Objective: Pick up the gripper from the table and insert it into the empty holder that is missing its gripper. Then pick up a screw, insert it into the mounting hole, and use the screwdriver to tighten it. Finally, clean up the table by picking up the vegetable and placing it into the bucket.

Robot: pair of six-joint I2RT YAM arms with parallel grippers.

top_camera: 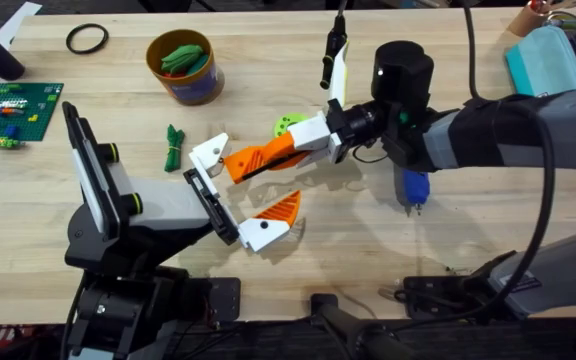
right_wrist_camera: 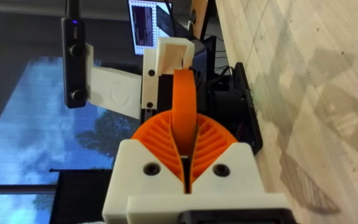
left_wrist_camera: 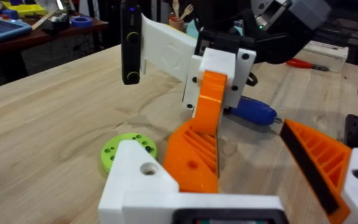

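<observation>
— Wooden table (top_camera: 28,190) from above first. Right gripper (top_camera: 271,157) in from the right side, pads squeezed together on the orange finger piece (top_camera: 211,152). One end of it parked at the far tip of the black rail (top_camera: 213,203) on the left gripper (top_camera: 280,183), other end pointing back toward the right arm. So: lying lengthwise, straight between the two.

— Nice. Left one spread wide, holding nothing, right? Piece fully seated in the rail or not?

— Yep, wide apart. Seated or not, can't tell from up there. Left wrist cam next: finger piece (left_wrist_camera: 188,155) right up close, open mounting hole (left_wrist_camera: 148,168) in the white holder, right gripper (left_wrist_camera: 207,115) pinching the piece from the far side.

— And the screwdriver?

— Blue screwdriver (left_wrist_camera: 253,111) flat on the wood just behind that pinch. From above (top_camera: 414,188), tucked under the right arm, so way nearer that side.

— Right wrist cam?

— Same story. Ribbed pads (right_wrist_camera: 157,134) closed on the orange blade (right_wrist_camera: 185,106) standing between them. Guessing screw next, which means letting go first. Risky if the base isn't fully home.
</observation>
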